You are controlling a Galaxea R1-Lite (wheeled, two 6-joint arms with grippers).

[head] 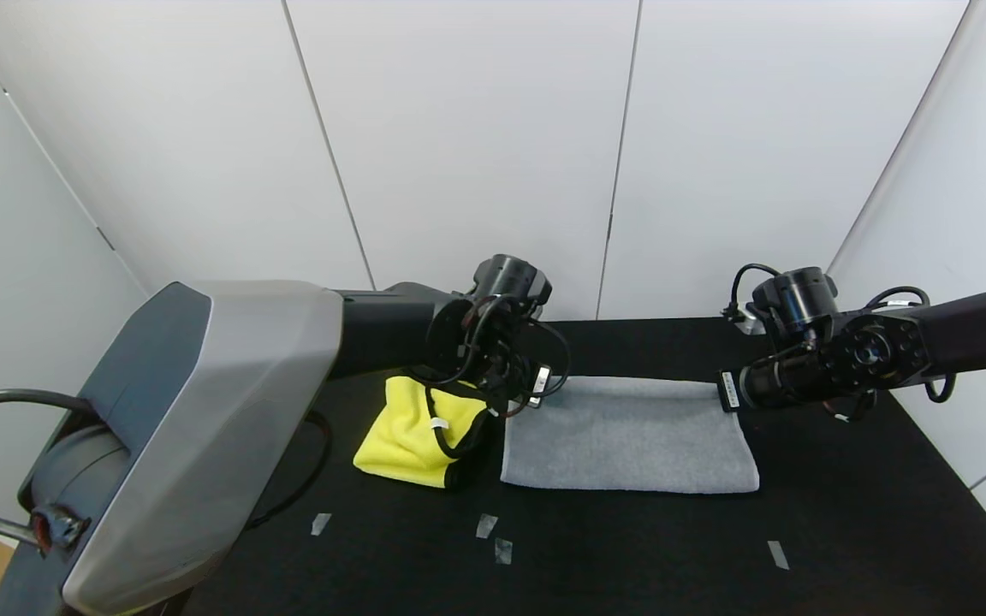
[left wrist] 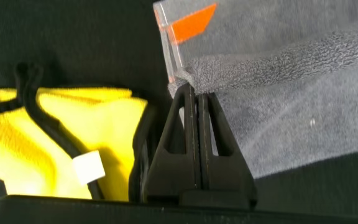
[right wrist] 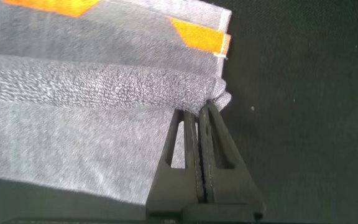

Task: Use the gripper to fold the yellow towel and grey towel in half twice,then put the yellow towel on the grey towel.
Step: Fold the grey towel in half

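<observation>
The grey towel [head: 630, 436] lies folded into a wide strip on the black table [head: 844, 513]. Its orange-patterned band [left wrist: 191, 26] shows underneath in both wrist views. My left gripper [left wrist: 195, 93] is shut on the towel's far left corner, and a fold of grey terry is pinched at its tips. My right gripper [right wrist: 207, 107] is shut on the far right corner [right wrist: 219, 96] in the same way. In the head view the left gripper [head: 530, 395] and right gripper [head: 728, 393] sit at the strip's two far corners. The yellow towel [head: 412, 432] lies folded just left of the grey one, its white tag [left wrist: 87, 167] showing.
Small tape marks [head: 486, 525] dot the table's front part. White wall panels [head: 476, 128] stand close behind the table. My left arm's grey housing [head: 202, 428] fills the lower left of the head view.
</observation>
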